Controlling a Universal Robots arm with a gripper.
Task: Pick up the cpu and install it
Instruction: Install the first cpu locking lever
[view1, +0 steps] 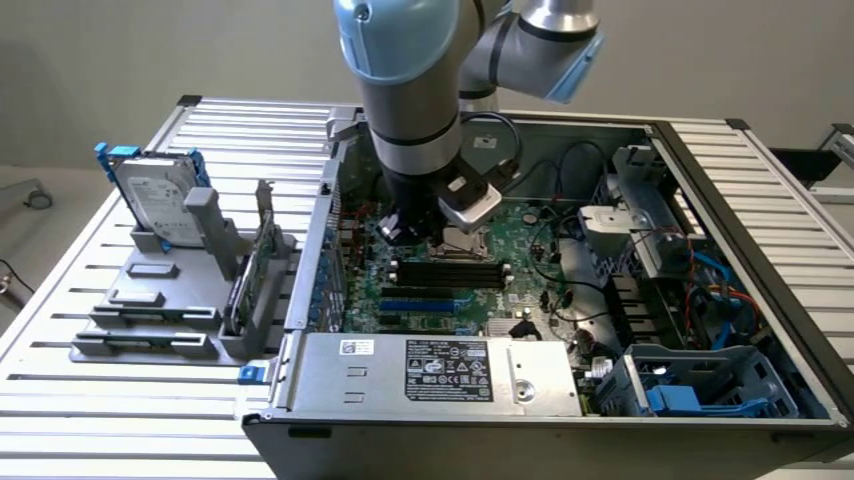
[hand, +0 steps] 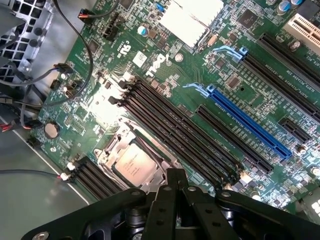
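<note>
While the arm (view1: 414, 90) reaches down into the open case (view1: 534, 420), the gripper (hand: 176, 186) hangs above the motherboard (hand: 235, 90) with its fingers (hand: 172, 182) closed together and nothing held between them. In the wrist view, the cpu (hand: 134, 166) lies flat inside the metal-framed socket (hand: 112, 145), just beside the fingertips and apart from them. Its silver-grey top plate faces up. Four black memory slots (hand: 175, 125) run alongside the socket, and a blue expansion slot (hand: 247, 122) lies further across the board. A finned heatsink (hand: 187, 20) stands near the board's edge by the power supply.

In the exterior view, the case rests on a slatted table (view1: 80, 420). The gripper (view1: 407, 228) sits over the middle of the motherboard. A power supply (view1: 441, 372) occupies the case's near edge, and a blue drive cage (view1: 701, 385) fills its near corner at the exterior view's right. A hard drive (view1: 158, 200) stands upright in a grey rack (view1: 147, 320) on the table, at the exterior view's left of the case.
</note>
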